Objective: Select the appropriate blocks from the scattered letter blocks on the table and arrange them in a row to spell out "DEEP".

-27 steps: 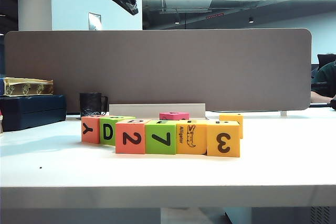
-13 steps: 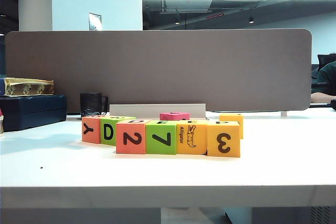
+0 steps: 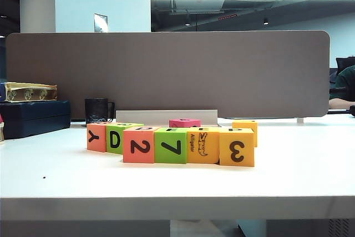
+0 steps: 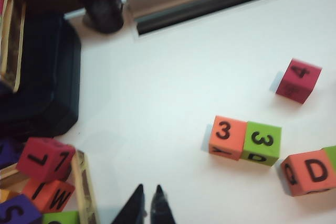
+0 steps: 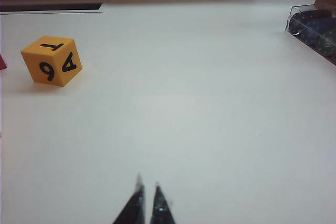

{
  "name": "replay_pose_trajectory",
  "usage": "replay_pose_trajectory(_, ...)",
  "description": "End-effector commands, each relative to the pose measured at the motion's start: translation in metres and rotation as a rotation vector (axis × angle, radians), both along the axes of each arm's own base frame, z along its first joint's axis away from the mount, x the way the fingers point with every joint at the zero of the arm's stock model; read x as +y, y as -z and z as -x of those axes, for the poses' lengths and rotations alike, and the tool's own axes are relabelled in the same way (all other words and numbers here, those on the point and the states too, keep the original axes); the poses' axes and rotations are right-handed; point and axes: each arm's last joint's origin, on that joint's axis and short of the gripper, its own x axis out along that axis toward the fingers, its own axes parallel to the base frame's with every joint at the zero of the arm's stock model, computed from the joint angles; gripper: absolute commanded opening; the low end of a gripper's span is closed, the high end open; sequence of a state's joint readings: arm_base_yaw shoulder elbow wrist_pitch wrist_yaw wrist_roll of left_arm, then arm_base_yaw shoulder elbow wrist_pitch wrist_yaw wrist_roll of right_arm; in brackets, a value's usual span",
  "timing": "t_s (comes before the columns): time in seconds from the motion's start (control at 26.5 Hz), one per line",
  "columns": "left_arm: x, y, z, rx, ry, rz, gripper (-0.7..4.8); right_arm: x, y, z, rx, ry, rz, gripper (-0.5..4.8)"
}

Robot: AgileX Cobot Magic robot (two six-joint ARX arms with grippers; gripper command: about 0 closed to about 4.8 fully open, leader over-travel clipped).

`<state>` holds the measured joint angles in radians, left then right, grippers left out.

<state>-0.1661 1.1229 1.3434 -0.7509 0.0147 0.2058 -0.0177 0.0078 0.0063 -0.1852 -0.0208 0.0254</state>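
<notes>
Lining the near part of the white table [image 3: 177,184], four cubes sit flush side by side in the exterior view: a salmon block with a "2" [image 3: 138,145], a green block with a "7" [image 3: 170,146], a yellow alligator block [image 3: 202,145] and a yellow block with a "3" [image 3: 237,148]. Their tops carry letters, too foreshortened to read surely, but the tight row suggests the word is meant to read from above and is likely finished. Just behind and left stand a salmon "Y" block [image 3: 96,137] and a green "D" block [image 3: 117,138], apparently spares; a pink block [image 3: 184,122] and another yellow one [image 3: 246,125] lie farther back. No arm shows here.

From the left wrist, the left gripper [image 4: 146,208] hangs high over bare table beside a wooden tray of blocks [image 4: 85,187], its fingers pressed together on nothing. The salmon block's top face reads "D" from here.

From the right wrist, the right gripper [image 5: 145,203] sits low near the table, well apart from a lone yellow "A" block [image 5: 52,60], fingers likewise closed and empty, seemingly parked clear of the row.
</notes>
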Motion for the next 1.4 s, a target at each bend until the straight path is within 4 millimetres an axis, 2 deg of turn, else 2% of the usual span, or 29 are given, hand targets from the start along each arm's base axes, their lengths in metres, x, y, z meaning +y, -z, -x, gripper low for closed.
replay_pose_trajectory(0.04,0.009,0.013,0.013,-0.018,-0.031,-0.006,0.17,0.0,0.001,0.0,-0.006,-0.001,0.0,0.22)
replay_pose_trajectory(0.19,0.016,0.038,0.034,-0.002,-0.057,-0.008,0.17,0.0,0.001,0.0,-0.006,-0.001,0.0,0.22)
replay_pose_trajectory(0.38,0.022,0.078,0.072,0.008,-0.068,-0.006,0.17,0.0,0.001,0.0,-0.006,-0.001,0.0,0.22)
replay_pose_trajectory(0.53,0.025,0.108,0.101,-0.043,-0.071,0.006,0.17,0.0,0.001,0.0,-0.006,-0.001,0.0,0.22)
replay_pose_trajectory(0.64,0.026,0.132,0.115,-0.09,-0.088,0.055,0.17,0.0,0.001,0.0,-0.006,-0.001,0.0,0.22)
replay_pose_trajectory(0.68,0.026,0.146,0.118,-0.113,-0.098,0.089,0.17,0.0,0.001,0.0,-0.006,-0.001,0.0,0.22)
replay_pose_trajectory(0.75,0.026,0.168,0.118,-0.149,-0.11,0.127,0.17,0.0,0.001,0.0,-0.006,-0.001,0.0,0.22)
replay_pose_trajectory(1.09,0.03,0.231,0.122,-0.189,-0.144,0.135,0.17,0.0,0.001,0.0,-0.006,-0.001,0.0,0.22)
replay_pose_trajectory(1.4,0.032,0.25,0.125,-0.207,-0.174,0.148,0.17,0.0,0.001,0.0,-0.006,-0.001,0.0,0.22)
